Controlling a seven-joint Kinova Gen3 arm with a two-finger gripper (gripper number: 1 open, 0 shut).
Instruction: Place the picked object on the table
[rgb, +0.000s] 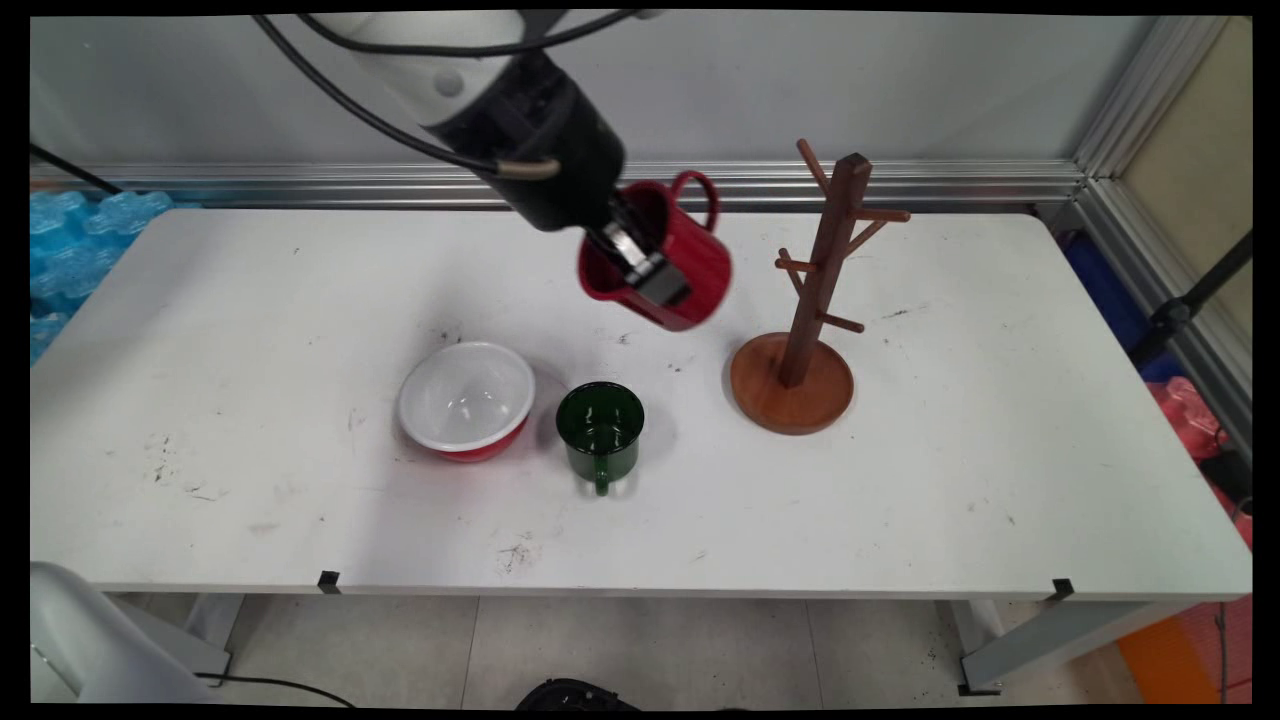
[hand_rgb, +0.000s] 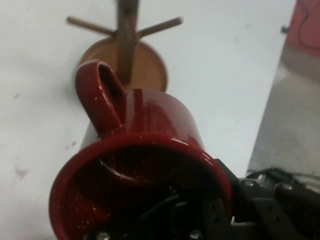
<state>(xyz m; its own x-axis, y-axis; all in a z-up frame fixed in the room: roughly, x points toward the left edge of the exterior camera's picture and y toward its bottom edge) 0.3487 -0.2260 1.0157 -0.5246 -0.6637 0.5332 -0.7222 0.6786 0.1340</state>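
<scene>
Main view: gripper holds red mug aloft | only here: green mug

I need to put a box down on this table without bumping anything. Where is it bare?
Bare: the table's right part beyond the mug tree, the left part beyond the bowl, and the front strip before the green mug. Crowded: the middle, where bowl, green mug and tree stand close, with the gripper holding a red mug above.

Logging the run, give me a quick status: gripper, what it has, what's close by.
Gripper shut on red mug's rim, mug tilted, clear of the table. Wooden mug tree just beyond. Green mug and bowl below, untouched.
</scene>
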